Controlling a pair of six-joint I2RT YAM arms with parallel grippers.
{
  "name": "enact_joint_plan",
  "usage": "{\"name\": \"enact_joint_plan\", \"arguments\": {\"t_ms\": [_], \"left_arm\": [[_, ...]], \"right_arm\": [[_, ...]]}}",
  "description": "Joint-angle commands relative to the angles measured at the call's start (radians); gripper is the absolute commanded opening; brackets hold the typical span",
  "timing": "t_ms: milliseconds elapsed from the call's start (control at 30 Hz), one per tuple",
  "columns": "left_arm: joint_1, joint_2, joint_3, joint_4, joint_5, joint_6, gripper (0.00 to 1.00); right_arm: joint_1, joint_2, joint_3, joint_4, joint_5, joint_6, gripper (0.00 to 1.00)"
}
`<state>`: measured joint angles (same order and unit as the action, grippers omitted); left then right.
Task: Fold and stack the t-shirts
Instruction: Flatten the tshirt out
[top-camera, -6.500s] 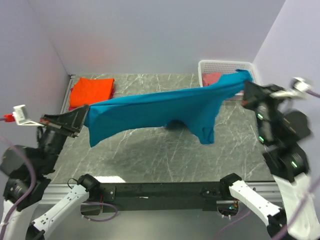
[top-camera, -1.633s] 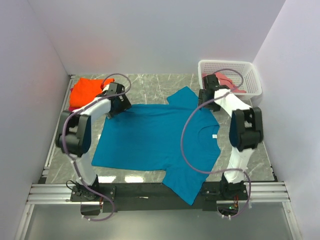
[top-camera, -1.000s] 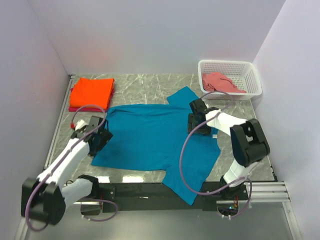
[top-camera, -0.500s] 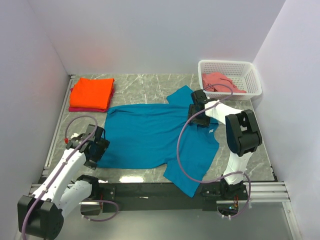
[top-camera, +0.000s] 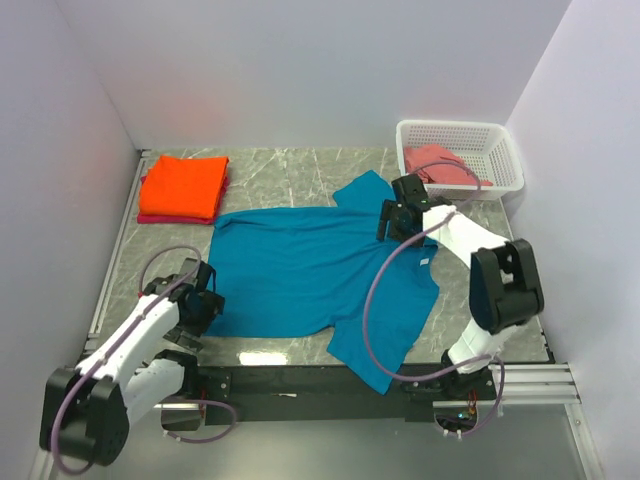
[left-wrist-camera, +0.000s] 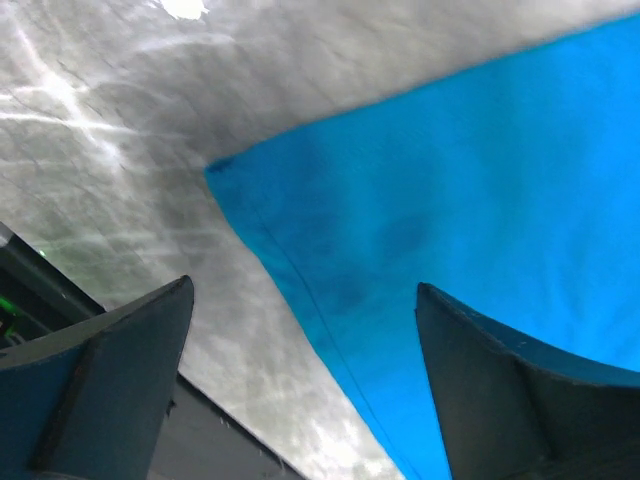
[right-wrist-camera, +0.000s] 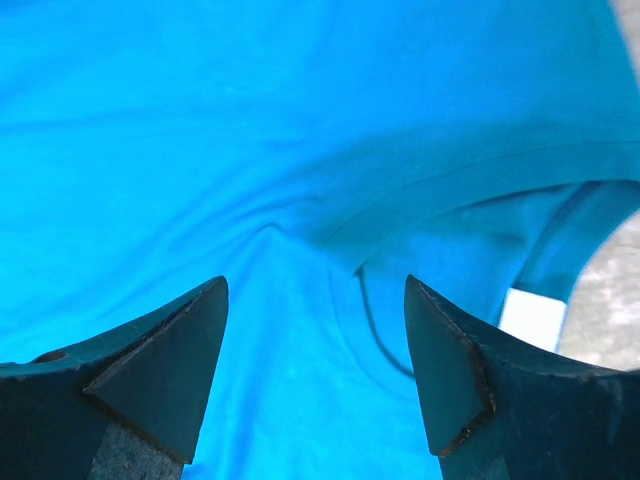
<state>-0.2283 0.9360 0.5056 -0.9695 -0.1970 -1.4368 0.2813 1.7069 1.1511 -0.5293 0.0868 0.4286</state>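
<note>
The teal-blue t-shirt (top-camera: 310, 275) lies spread flat on the marble table, and one sleeve (top-camera: 368, 362) reaches over the front rail. My left gripper (top-camera: 202, 305) hovers open over its near-left hem corner. In the left wrist view (left-wrist-camera: 305, 290) the hem edge (left-wrist-camera: 300, 290) runs between the fingers, ungripped. My right gripper (top-camera: 396, 218) is open above the collar. The right wrist view (right-wrist-camera: 315, 285) shows the neckline seam and a white label (right-wrist-camera: 530, 318) below. A folded orange t-shirt (top-camera: 184, 184) rests on a magenta one (top-camera: 160, 217). A salmon-pink t-shirt (top-camera: 440, 163) lies in the basket.
The white lattice basket (top-camera: 462, 132) stands at the back right corner. The orange and magenta stack occupies the back left. Walls close in the table on three sides, and a black rail (top-camera: 290, 382) runs along the front edge.
The shirt, held stretched in the air several seconds ago, now lies flat. In the last second my left gripper came to the near-left hem corner and my right moved about by the collar.
</note>
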Motion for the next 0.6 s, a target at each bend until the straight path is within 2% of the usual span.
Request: {"name": "enact_joint_plan", "arguments": {"t_ms": [0, 67, 100, 167, 267, 300, 467, 500, 567], "left_arm": [[0.006, 0.069, -0.021, 0.055, -0.050, -0.050, 0.93], [0.006, 0.099, -0.012, 0.049, -0.085, -0.076, 0.87], [0.006, 0.101, -0.006, 0.046, -0.099, -0.083, 0.79], [0.004, 0.090, -0.012, 0.052, -0.127, -0.094, 0.71], [0.009, 0.078, -0.025, 0.063, -0.134, -0.112, 0.51], [0.009, 0.078, -0.027, 0.064, -0.133, -0.105, 0.39], [0.009, 0.116, -0.045, 0.106, -0.121, -0.083, 0.13], [0.007, 0.127, -0.042, 0.107, -0.122, -0.073, 0.01], [0.009, 0.148, -0.030, 0.103, -0.127, -0.065, 0.01]], "right_arm": [[-0.007, -0.104, -0.019, 0.020, -0.016, -0.022, 0.78], [-0.008, -0.134, -0.027, 0.020, -0.012, -0.028, 0.78], [-0.007, -0.144, -0.030, 0.018, -0.006, -0.030, 0.78], [-0.008, -0.156, -0.034, 0.017, 0.005, -0.028, 0.78], [-0.011, -0.171, -0.037, 0.009, 0.007, -0.028, 0.78], [-0.011, -0.177, -0.040, 0.011, 0.010, -0.030, 0.78], [-0.011, -0.214, -0.047, -0.003, 0.016, -0.027, 0.78], [-0.011, -0.222, -0.051, -0.005, 0.018, -0.025, 0.78], [-0.010, -0.251, -0.071, -0.015, 0.019, -0.022, 0.78]]}}
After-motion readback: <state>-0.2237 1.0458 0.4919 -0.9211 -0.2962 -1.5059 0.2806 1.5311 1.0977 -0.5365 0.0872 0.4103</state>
